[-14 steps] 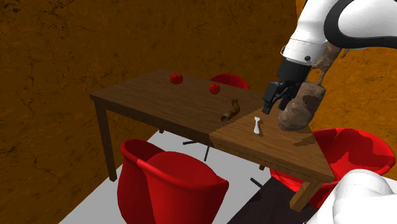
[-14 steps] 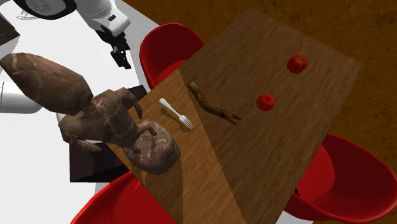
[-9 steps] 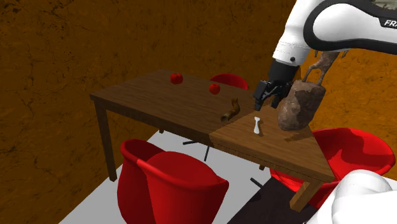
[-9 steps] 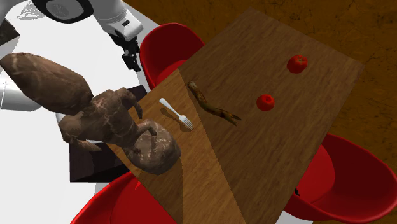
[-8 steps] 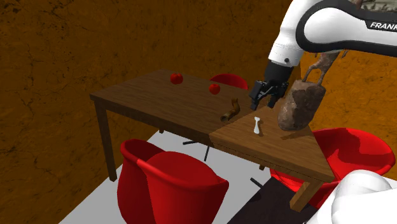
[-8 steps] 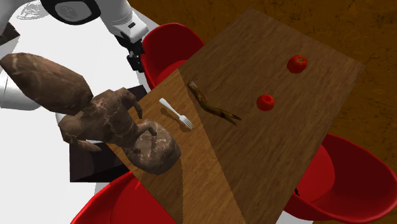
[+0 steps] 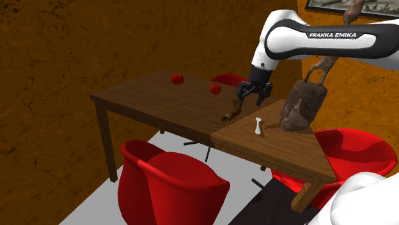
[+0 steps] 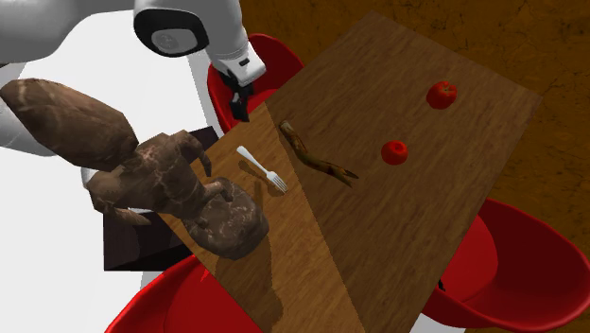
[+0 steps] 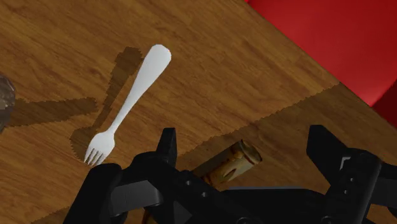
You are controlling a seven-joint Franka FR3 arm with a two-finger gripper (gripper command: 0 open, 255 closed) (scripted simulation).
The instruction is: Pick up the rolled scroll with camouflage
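The rolled scroll (image 7: 231,113) is a thin brown mottled roll lying on the wooden table (image 7: 153,102), close to the seam between the dark and light halves. In the second exterior view the scroll (image 8: 317,156) runs slantwise beside a white fork (image 8: 263,169). My black gripper (image 7: 250,96) hangs open just above the scroll's near end. In the wrist view the scroll's open end (image 9: 233,163) shows below and between the two spread fingers, and neither touches it. The gripper (image 9: 248,153) holds nothing. In the second exterior view the gripper (image 8: 239,102) is over the table's edge.
A white fork (image 9: 127,105) lies beside the scroll. A tall brown sculpture (image 7: 300,105) stands on the table's light end, close behind the arm. Two red apples (image 7: 178,78) (image 7: 216,89) sit farther along. Red chairs (image 7: 169,182) (image 7: 352,153) ring the table.
The arm has swung away from the brown sculpture toward the shoulder view's left, carrying the open gripper past the fork to above the scroll's end. Nothing on the table moved.
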